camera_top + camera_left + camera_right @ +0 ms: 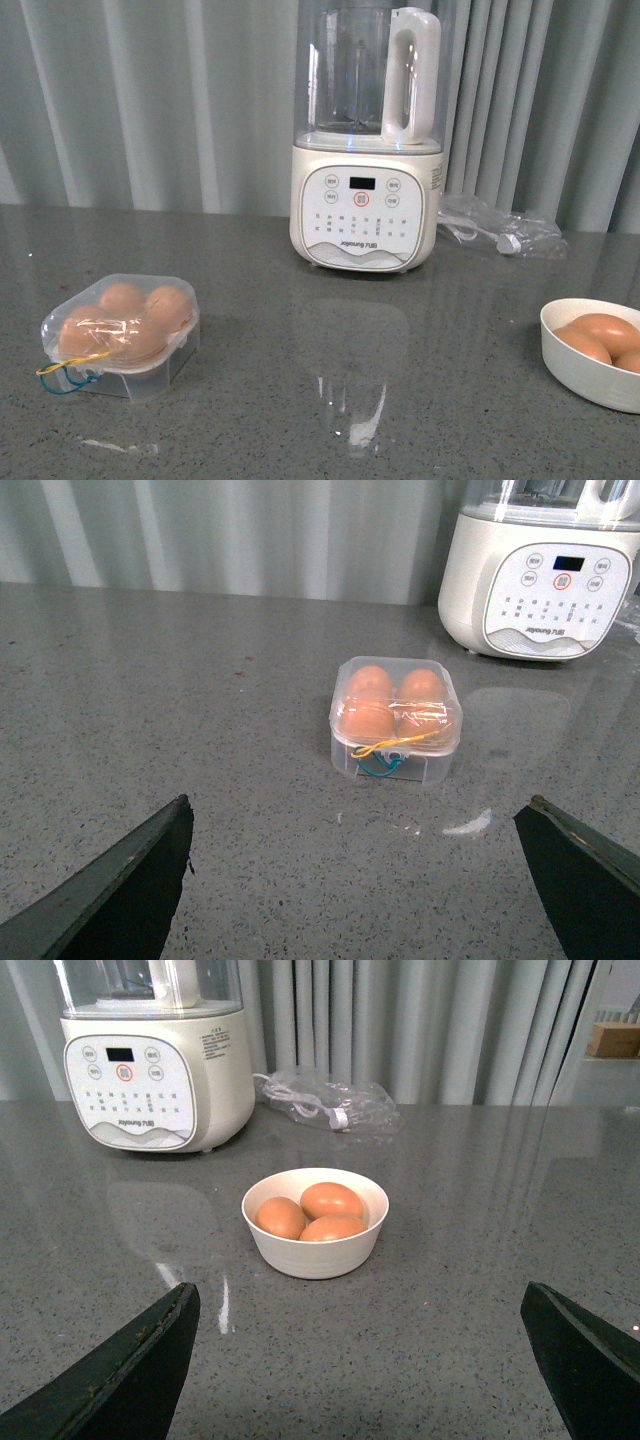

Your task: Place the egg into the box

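Note:
The clear plastic box [122, 335] sits on the grey counter at the left, lid down over several brown eggs [123, 298], with yellow and blue elastic loops at its front. In the left wrist view the box [396, 720] lies ahead of my open left gripper [360, 880], well apart from the fingers [120, 890]. Three brown eggs [331, 1200] rest in a round white bowl [315, 1250], which stands ahead of my open right gripper [360, 1360]. The bowl [590, 365] is at the right edge of the front view. Neither gripper shows in the front view.
A white blender [366, 140] with a clear jug stands at the back middle of the counter. A clear plastic bag holding a white cable [500, 232] lies to its right. Grey curtains hang behind.

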